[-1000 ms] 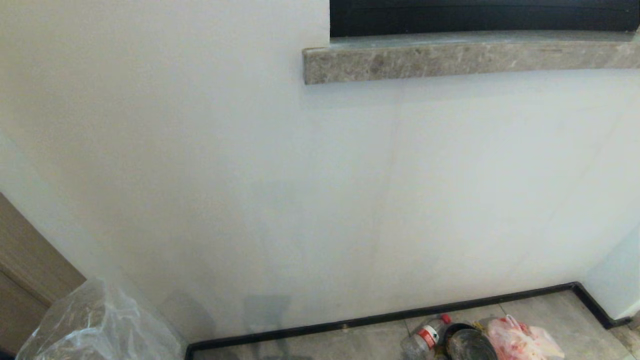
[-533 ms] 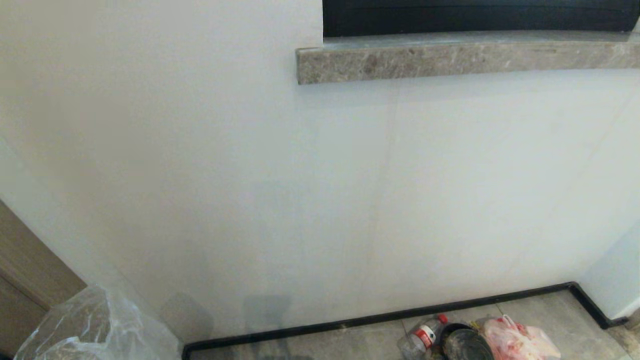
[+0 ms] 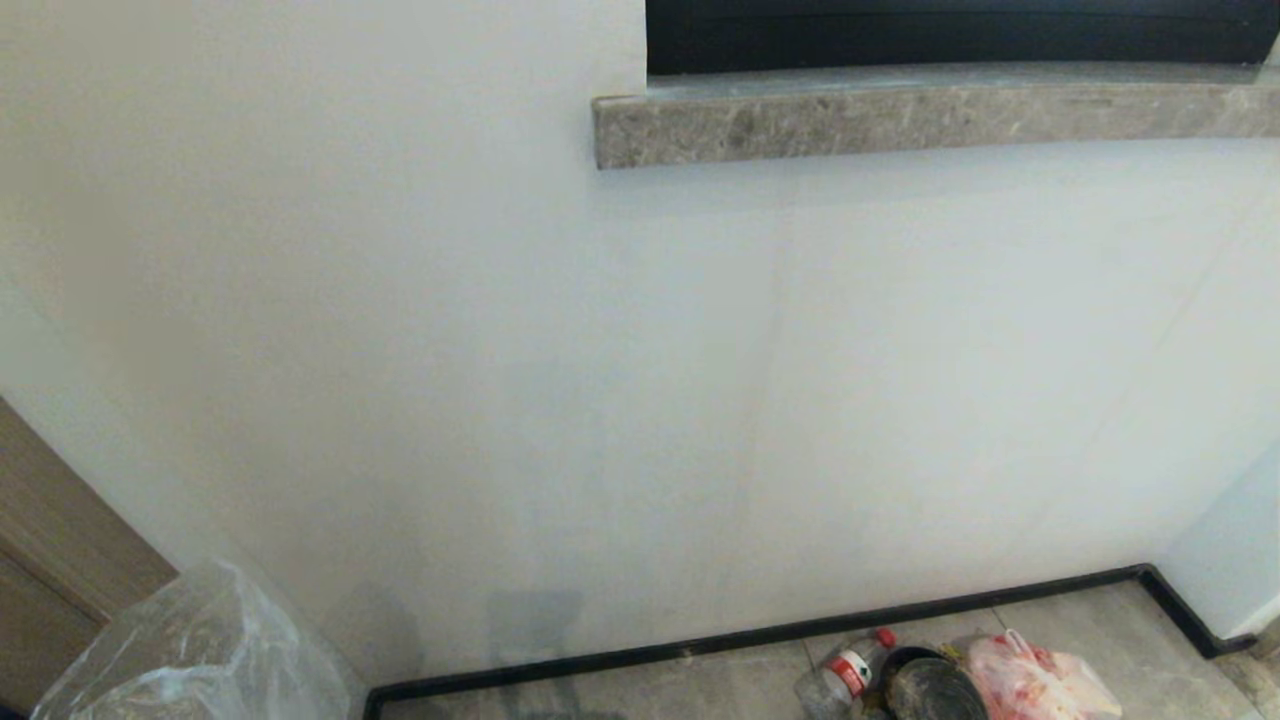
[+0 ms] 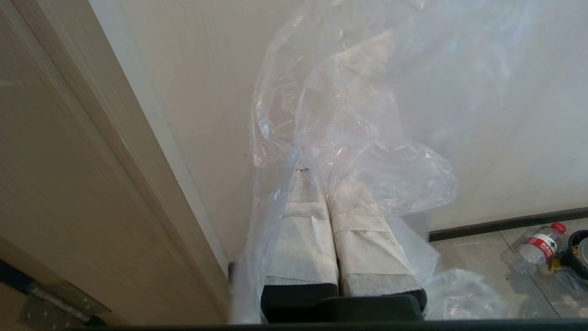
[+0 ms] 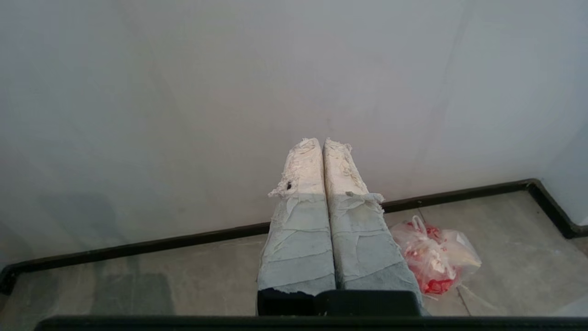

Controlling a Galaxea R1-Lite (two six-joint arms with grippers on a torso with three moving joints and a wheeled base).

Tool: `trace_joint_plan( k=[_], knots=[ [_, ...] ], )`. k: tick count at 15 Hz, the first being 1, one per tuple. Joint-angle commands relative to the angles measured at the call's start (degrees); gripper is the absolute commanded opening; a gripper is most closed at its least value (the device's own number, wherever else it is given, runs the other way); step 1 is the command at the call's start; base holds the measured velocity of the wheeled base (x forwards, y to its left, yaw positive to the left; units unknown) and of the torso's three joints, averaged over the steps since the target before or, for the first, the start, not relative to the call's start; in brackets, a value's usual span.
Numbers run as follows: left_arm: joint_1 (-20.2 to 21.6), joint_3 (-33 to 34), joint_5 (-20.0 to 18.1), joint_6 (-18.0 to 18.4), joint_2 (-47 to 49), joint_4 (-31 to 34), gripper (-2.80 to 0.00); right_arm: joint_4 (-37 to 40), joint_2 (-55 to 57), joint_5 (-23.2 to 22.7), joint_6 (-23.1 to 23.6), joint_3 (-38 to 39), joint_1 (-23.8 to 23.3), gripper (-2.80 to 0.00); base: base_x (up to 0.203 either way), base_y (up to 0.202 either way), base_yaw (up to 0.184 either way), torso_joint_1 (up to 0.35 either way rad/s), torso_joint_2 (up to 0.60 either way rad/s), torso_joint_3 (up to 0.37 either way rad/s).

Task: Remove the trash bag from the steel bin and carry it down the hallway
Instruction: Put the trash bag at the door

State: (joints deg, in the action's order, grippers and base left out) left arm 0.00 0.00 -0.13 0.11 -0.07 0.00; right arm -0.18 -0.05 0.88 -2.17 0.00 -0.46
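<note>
The clear, crinkled trash bag (image 4: 367,138) hangs from my left gripper (image 4: 324,179), whose taped fingers are shut on its gathered plastic. In the head view the bag (image 3: 190,660) shows at the lower left corner, close to a wooden door frame (image 3: 60,540); neither arm shows there. My right gripper (image 5: 321,145) is shut with nothing in it, held above the floor. The hallway's grey tiled floor (image 3: 1100,640) meets a pale wall (image 3: 500,350) at a dark skirting (image 3: 760,632) right in front. The steel bin is out of view.
On the floor by the skirting lie a plastic bottle (image 3: 845,675) with a red cap, a dark round container (image 3: 930,690) and a pink-red plastic bag (image 3: 1040,680), also the pink-red plastic bag (image 5: 434,259). A stone sill (image 3: 930,115) juts out above. The wall turns a corner (image 3: 1210,600) at right.
The whole head view has shifted slightly left, so the camera turned a little; then it held still. The bag's top edge has swayed a bit. The arms have kept still.
</note>
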Motion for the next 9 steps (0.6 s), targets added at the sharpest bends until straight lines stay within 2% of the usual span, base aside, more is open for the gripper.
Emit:
trace_joint_plan(
  k=[1,4,9],
  knots=[
    [0.0,0.0,-0.04,-0.02,0.07,0.0,-2.8,0.01,-0.04,0.0,-0.06,0.09,0.02,-2.8,0.0,0.0,0.0,0.0,0.0,0.0],
    [0.0,0.09,-0.04,-0.02,0.07,0.0,-2.8,0.01,-0.04,0.0,-0.03,0.09,0.02,-2.8,0.0,0.0,0.0,0.002,0.01,-0.094],
    [0.0,0.03,-0.04,-0.02,0.07,0.0,-2.8,0.09,-0.04,0.0,-0.02,0.09,0.02,-2.8,0.0,0.0,0.0,0.001,0.0,-0.186]
  ],
)
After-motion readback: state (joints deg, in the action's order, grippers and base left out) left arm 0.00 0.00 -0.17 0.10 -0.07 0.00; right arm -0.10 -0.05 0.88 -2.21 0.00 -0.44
